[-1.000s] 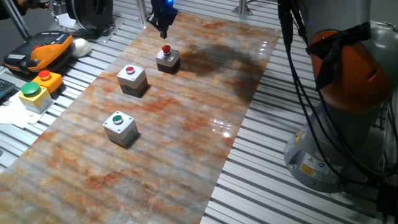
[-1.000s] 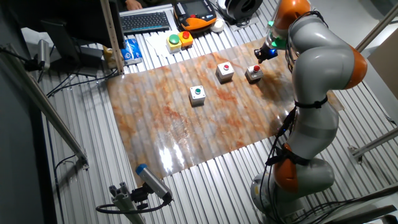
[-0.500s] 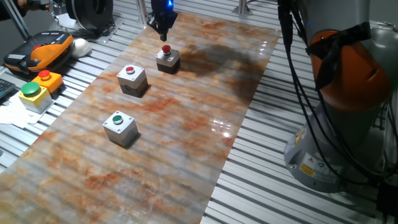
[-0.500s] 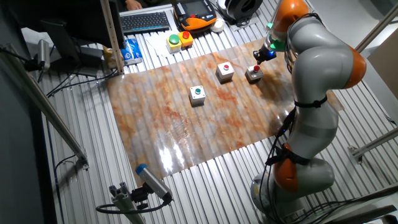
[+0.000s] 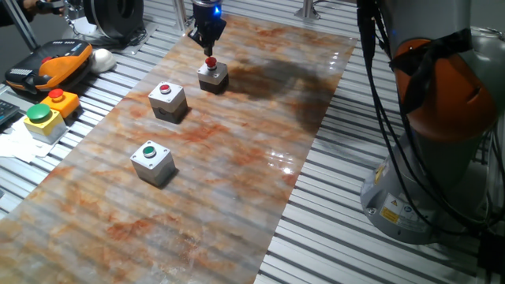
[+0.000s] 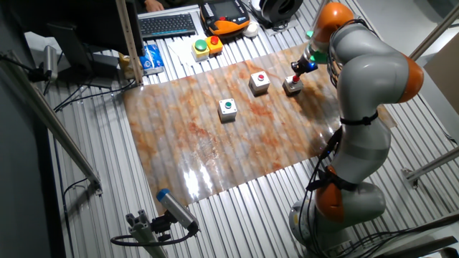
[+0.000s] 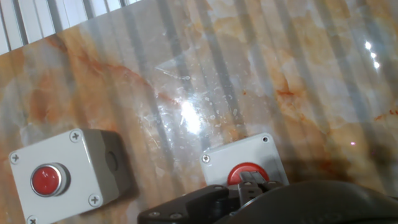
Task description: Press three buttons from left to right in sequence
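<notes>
Three light-grey button boxes stand in a row on the marbled mat. One has a green cap, the middle one a red cap, and the far one a red cap. My gripper points down right over the far box's red cap, its tip at or just above the cap. The fingertips meet with no gap and hold nothing. In the hand view the dark fingers cover the near edge of that box.
Left of the mat sit a yellow box with a big green button, a yellow-orange box with a red button, an orange and black pendant and a white ball. The arm's base stands at the right on the slatted table.
The gripper has come down and slightly over toward the far red-capped box. Its tip now stands at the cap. The boxes have not moved.
</notes>
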Tool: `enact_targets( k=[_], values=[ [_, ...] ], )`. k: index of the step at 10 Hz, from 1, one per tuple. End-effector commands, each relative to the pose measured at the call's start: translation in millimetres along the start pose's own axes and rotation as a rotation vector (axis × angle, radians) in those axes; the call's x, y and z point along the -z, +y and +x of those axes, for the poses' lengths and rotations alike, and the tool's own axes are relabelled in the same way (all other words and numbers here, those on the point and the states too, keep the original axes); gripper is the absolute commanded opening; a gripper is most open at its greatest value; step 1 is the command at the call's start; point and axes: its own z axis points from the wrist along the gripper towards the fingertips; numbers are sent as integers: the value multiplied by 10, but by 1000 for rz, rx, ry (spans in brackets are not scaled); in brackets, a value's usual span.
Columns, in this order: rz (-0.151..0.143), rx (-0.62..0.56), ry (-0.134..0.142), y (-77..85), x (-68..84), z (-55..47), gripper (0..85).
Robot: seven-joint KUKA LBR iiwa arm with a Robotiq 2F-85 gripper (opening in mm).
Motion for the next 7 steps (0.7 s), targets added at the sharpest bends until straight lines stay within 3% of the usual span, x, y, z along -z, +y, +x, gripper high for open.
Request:
enact_targets(
  k=[1,5,7],
  values=[
    [-3,2,-1,-1,-11,8,0],
    [-5,0,0,6,-28,11,0],
    [9,4,-3,2,-27,13,0]
  ],
)
